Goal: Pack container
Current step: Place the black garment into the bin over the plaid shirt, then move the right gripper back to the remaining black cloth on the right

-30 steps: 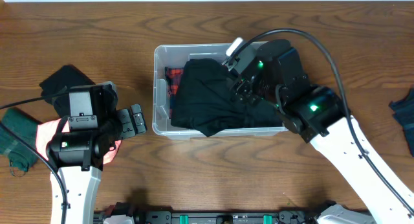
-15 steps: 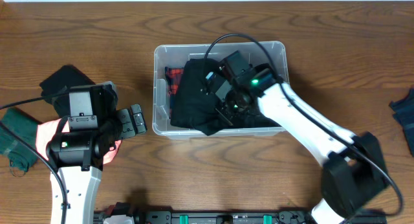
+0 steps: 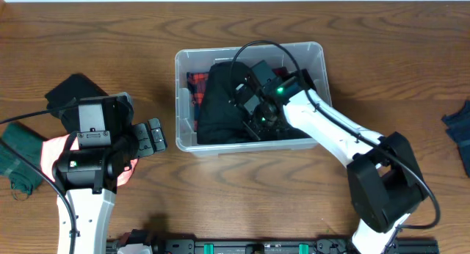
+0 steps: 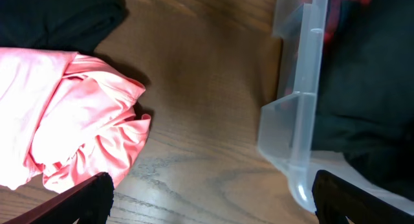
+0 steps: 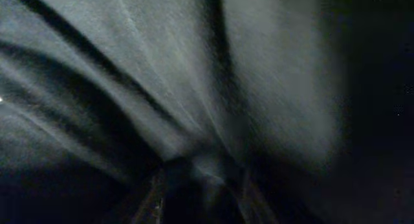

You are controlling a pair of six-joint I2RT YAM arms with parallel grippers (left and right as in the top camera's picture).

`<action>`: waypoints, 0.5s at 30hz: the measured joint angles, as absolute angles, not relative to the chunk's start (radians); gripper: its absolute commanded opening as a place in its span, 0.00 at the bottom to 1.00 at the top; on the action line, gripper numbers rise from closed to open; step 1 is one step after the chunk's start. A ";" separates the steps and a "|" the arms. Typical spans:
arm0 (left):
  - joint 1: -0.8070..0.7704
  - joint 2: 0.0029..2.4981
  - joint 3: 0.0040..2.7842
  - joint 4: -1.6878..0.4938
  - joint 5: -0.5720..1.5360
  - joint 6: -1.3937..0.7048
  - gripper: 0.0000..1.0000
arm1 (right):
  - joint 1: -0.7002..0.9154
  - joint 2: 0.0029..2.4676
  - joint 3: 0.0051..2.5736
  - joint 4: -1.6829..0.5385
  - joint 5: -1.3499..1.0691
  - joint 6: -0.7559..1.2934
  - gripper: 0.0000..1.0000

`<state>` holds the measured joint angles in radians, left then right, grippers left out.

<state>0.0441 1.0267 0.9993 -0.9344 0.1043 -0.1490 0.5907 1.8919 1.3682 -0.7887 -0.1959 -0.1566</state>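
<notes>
Right gripper point(image 3: 248, 111) is down inside the container point(image 3: 178, 92), nose buried in a black garment point(image 3: 217, 114). Its wrist camera gives nothing but dark folds of cloth pressed right up close, so whether those fingers are clamped or apart cannot be told. The container, a clear bin, sits mid-table toward the far edge of the wooden table point(image 3: 110, 34), long sides running left to right. The black garment fills most of it, and a red plaid cloth point(image 3: 195, 89) shows along its left end.

Moving out, the left gripper point(image 3: 153, 136) hangs just left of the bin, fingers spread wide with nothing between them and bare wood below. Under that arm lies a pink garment point(image 3: 50, 155). A second black garment point(image 3: 73, 92) sits behind it, and a dark green garment point(image 3: 18, 162) is at the left edge. Over at the far right edge is 1 dark blue cloth point(image 3: 459, 129), well apart from the bin.
</notes>
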 measured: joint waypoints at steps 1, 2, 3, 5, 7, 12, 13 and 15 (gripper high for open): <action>0.044 1.027 0.999 -0.934 0.104 -0.149 0.98 | 0.583 1.880 1.369 -0.788 -0.177 -0.153 0.41; 0.044 1.027 0.999 -0.934 0.104 -0.149 0.98 | 0.573 1.863 1.372 -0.787 -0.155 -0.145 0.43; 0.044 1.027 0.999 -0.934 0.104 -0.149 0.98 | 0.559 1.835 1.374 -0.782 -0.121 -0.135 0.48; 0.044 1.027 0.999 -0.934 0.104 -0.149 0.98 | 0.523 1.757 1.376 -0.764 -0.047 -0.102 0.80; 0.044 1.027 0.999 -0.934 0.104 -0.149 0.98 | 0.477 1.661 1.383 -0.749 0.038 -0.078 0.86; 0.044 1.027 0.999 -0.934 0.104 -0.149 0.98 | 0.301 1.477 1.425 -0.750 0.212 -0.039 0.99; 0.044 1.027 0.999 -0.934 0.104 -0.149 0.98 | 0.252 1.461 1.430 -0.760 0.236 -0.036 0.99; 0.044 1.027 0.999 -0.934 0.104 -0.149 0.98 | 0.146 1.456 1.431 -0.786 0.272 -0.033 0.99</action>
<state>0.0441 1.0271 0.9993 -0.9344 0.1043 -0.1490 0.1459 1.4559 1.4307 -0.7864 0.2722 -0.0330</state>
